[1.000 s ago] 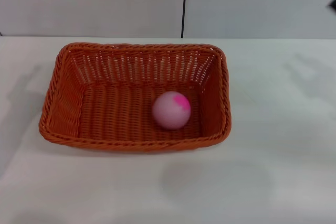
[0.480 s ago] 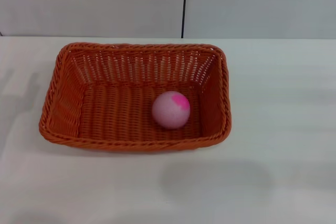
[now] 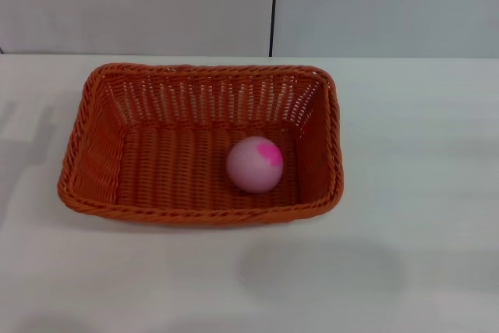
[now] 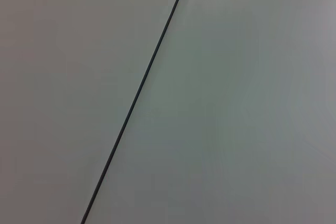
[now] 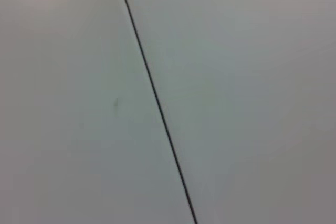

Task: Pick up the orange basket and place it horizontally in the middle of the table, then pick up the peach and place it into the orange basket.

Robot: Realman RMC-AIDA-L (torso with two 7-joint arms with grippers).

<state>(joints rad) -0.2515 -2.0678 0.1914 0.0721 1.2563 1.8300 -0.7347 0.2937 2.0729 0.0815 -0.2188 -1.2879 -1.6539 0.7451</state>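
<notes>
orange basket [image 3: 93,161] sits on the table [image 3: 421,193], long axis running left to right, open side up, left of table centre. woven ribbed walls, braided rim, rounded corners. peach [image 3: 255,164] rests on the basket floor toward its right end, pale pink, darker pink blotch facing up and right. both wrist views show only a grey panel with a dark seam. neither gripper is visible; claw state cannot be told.

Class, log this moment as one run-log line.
orange basket: on table | peach: inside basket | left, right grippers: not in view
</notes>
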